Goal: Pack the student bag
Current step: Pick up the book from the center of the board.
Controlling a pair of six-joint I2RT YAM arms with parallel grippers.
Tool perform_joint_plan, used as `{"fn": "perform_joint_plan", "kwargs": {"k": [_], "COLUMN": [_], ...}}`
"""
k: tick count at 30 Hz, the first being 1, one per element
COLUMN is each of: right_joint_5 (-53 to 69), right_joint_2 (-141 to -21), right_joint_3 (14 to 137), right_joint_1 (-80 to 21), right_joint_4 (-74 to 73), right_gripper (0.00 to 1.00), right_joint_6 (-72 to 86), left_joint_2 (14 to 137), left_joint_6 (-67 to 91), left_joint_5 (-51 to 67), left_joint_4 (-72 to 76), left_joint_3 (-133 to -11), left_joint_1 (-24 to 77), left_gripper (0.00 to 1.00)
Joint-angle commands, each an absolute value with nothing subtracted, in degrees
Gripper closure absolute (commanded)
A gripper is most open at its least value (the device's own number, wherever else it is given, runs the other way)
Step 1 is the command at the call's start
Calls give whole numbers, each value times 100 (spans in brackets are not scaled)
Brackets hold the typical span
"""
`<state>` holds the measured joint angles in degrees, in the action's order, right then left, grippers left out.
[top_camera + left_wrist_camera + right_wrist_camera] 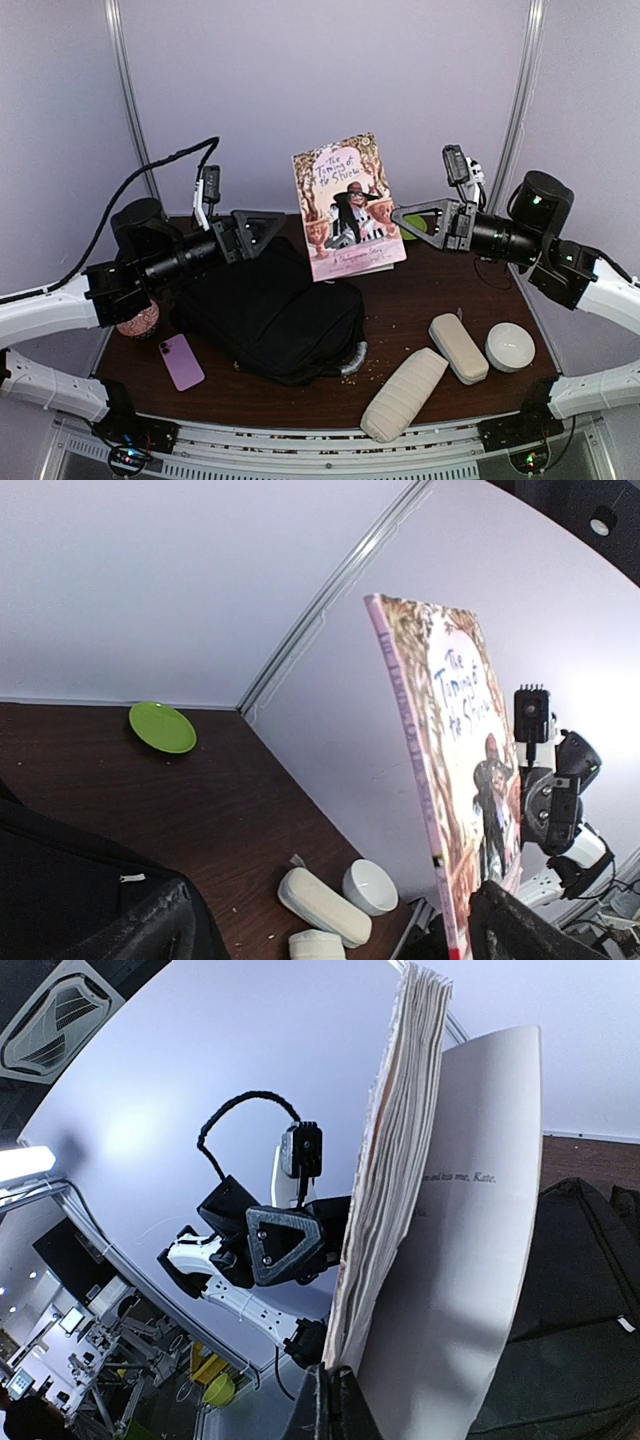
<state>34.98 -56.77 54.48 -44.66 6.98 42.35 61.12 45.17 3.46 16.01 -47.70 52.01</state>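
Right gripper (397, 213) clamped on book (347, 205), held upright above student bag (270, 310), which lies left-centre on worktop (410, 300). Left gripper (280, 225) jaws wide apart beside book.

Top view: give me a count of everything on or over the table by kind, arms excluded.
student bag: 1
book: 1
phone: 1
cases: 2, the ribbed pouch and the smooth case
bowl: 1
green plate: 1
pinkish round object: 1
Total: 8
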Motion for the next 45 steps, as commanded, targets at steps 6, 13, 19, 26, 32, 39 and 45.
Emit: {"fn": "perform_joint_plan", "kwargs": {"k": [6, 13, 19, 26, 32, 39, 45], "right_joint_5": [3656, 3687, 3744, 3418, 2474, 1850, 1539], "right_joint_2": [-5789, -5850, -5950, -5818, -5333, -5474, -5924], "right_joint_3": [5458, 5486, 5621, 5767, 5660, 4891, 4605], "right_joint_1": [-4772, -4848, -4902, -4907, -4933, -5356, -5414], "right_joint_4": [1334, 1198, 1013, 348, -146, 1289, 2597], "right_gripper": [100, 100, 100, 91, 15, 1, 1], "right_joint_6": [4283, 4145, 4006, 3475, 3251, 4303, 5176], "left_joint_2": [6591, 7071, 7448, 7412, 6926, 6840, 7158], "left_joint_6": [5319, 5776, 6103, 6129, 5480, 5480, 5886], "left_joint_5": [1421, 2152, 2585, 2642, 2136, 1379, 1116], "left_joint_4": [2572, 3267, 3867, 4250, 3479, 3844, 4528], "left_joint_3": [-5230, -5375, -5466, -5383, -5510, -5742, -5824], "left_joint_1": [5078, 5039, 5001, 4958, 4913, 4913, 4926], "left_gripper": [2, 4, 35, 100, 100, 100, 100]}}
